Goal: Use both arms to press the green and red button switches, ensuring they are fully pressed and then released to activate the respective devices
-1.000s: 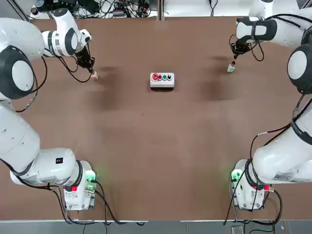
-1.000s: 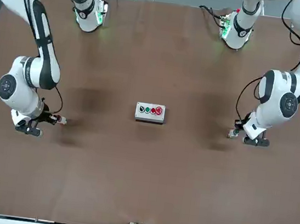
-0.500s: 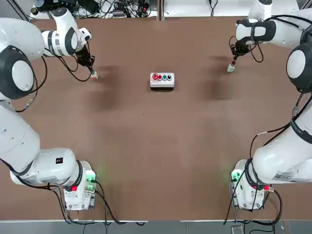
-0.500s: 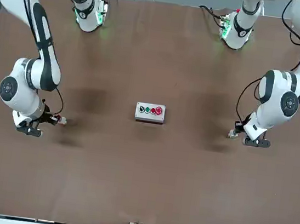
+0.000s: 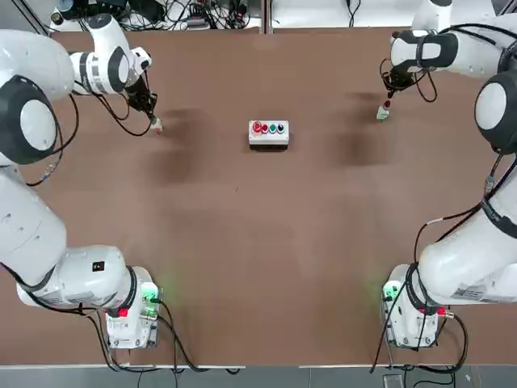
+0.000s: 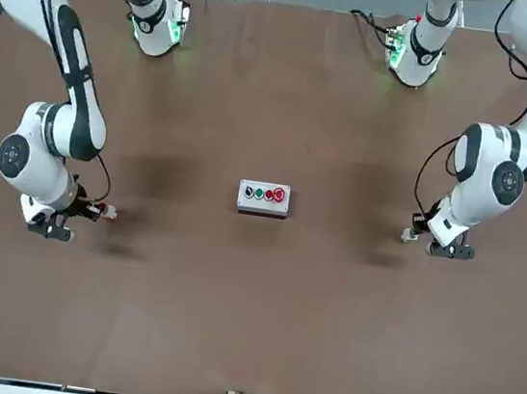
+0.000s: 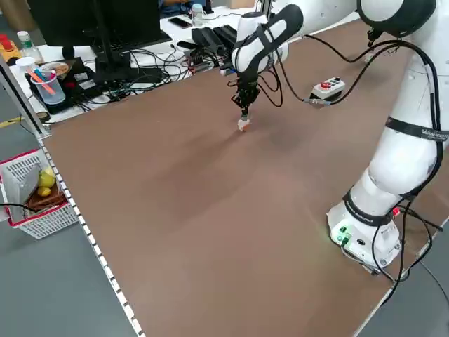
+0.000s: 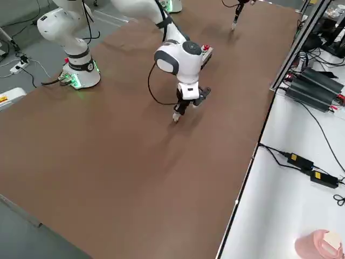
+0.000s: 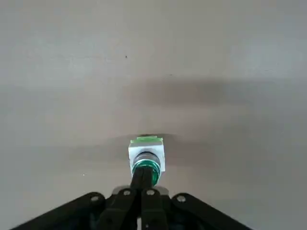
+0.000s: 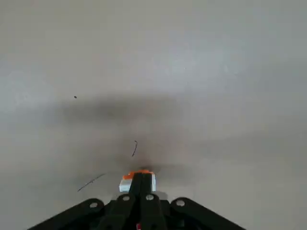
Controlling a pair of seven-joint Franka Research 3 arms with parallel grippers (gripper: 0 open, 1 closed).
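Barely any change vs a sec ago: both arms sit on their switches, maybe a hair of wrist shift at most. I've got the left gripper [image 9: 142, 184] pinched closed, tips on the green button switch [image 9: 146, 160] at far left, so the shut fingers act as one poker. The right gripper [image 10: 141, 184], likewise closed, bears on the red button switch [image 10: 137, 178] at far right; white button box [image 5: 268, 132] mid-table isn't the target.

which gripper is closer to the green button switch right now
Left. The left gripper sits on the green button switch, fingers together. The right gripper is far across the table, on the red button switch.
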